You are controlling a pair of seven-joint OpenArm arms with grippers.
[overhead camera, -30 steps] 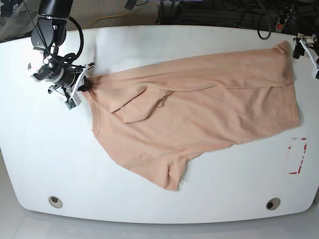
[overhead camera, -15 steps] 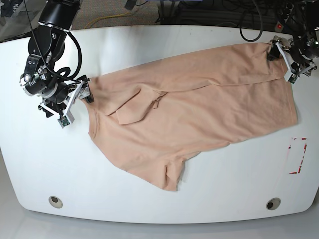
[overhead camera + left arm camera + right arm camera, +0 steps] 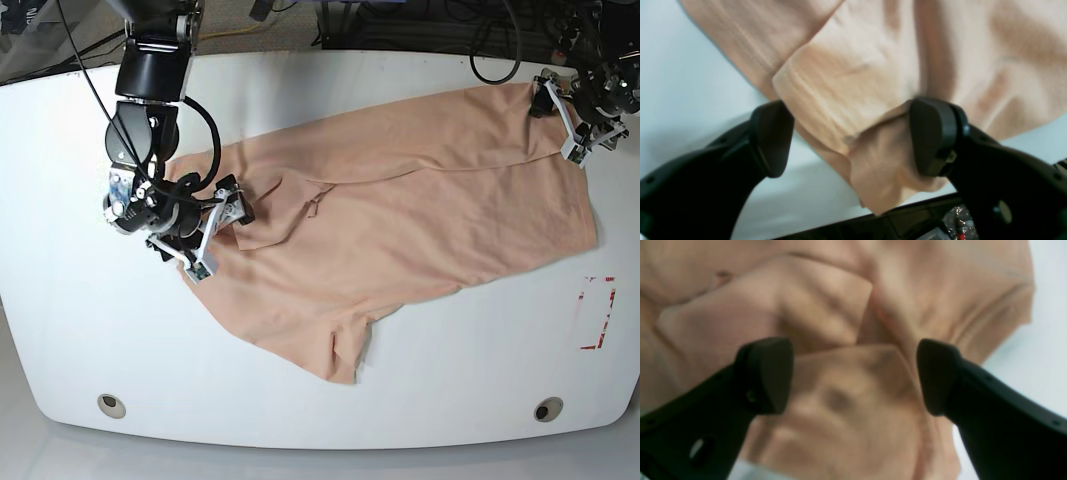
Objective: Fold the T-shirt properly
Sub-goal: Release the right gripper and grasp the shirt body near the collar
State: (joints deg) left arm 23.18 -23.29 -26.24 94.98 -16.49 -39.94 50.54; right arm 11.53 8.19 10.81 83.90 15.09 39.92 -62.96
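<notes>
The peach T-shirt (image 3: 400,220) lies spread and wrinkled across the white table (image 3: 330,400), a sleeve flap (image 3: 275,215) folded onto its left part. My right gripper (image 3: 218,238) hovers open over the shirt's left edge beside that flap. In the right wrist view its fingers (image 3: 766,373) stand wide apart above rumpled cloth (image 3: 840,290), holding nothing. My left gripper (image 3: 562,120) is at the shirt's far right corner. Its jaws (image 3: 850,140) are open, with the hemmed corner (image 3: 873,160) bunched between them and touching the right finger (image 3: 930,136).
A red-and-white marked rectangle (image 3: 597,312) lies near the table's right edge. Two round holes (image 3: 112,405) (image 3: 547,409) sit near the front edge. Cables run behind the far edge, which shows dark just behind the left gripper (image 3: 907,220).
My right gripper has opened, let go of the shirt's left edge and moved right and down over the cloth. The left gripper came in to the shirt's far right corner.
</notes>
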